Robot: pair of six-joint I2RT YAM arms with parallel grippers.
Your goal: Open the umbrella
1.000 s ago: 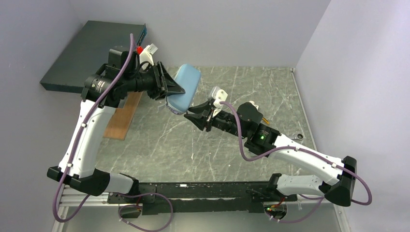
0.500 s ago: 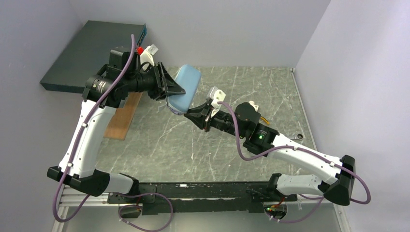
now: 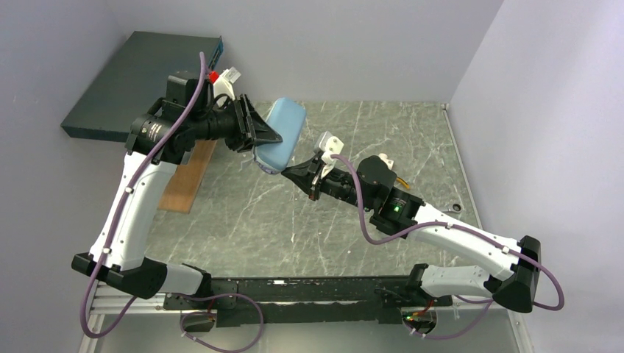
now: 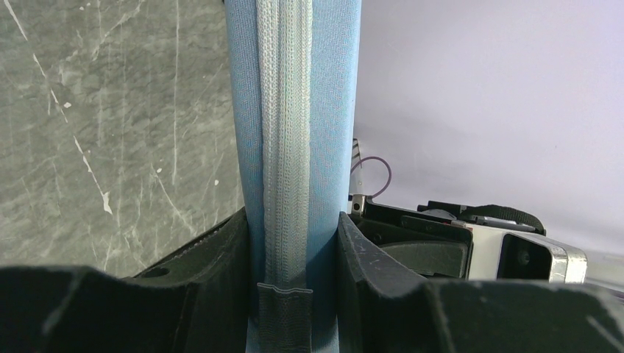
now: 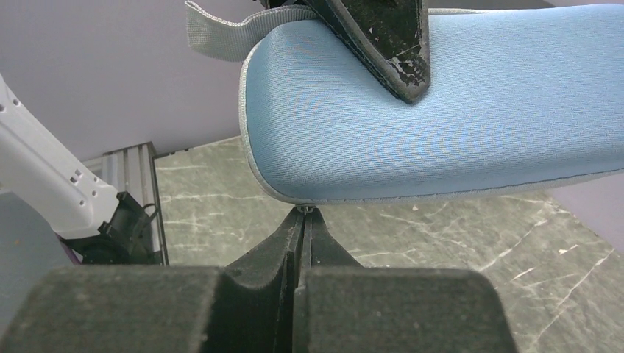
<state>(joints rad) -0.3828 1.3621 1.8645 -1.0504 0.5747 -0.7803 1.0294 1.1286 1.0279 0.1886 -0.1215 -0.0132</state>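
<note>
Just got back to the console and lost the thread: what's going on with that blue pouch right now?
The left hand clamps the umbrella, at this point a zipped blue pouch, and holds it up off the table. The right hand is shut with its tips at the pouch's seam near one end, apparently pinching a small metal zipper tab. The pouch looks closed, so the umbrella is not out yet.

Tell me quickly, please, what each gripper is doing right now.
Left gripper: shut on the pouch.
Right gripper: shut, apparently pinching its zipper pull.
</note>
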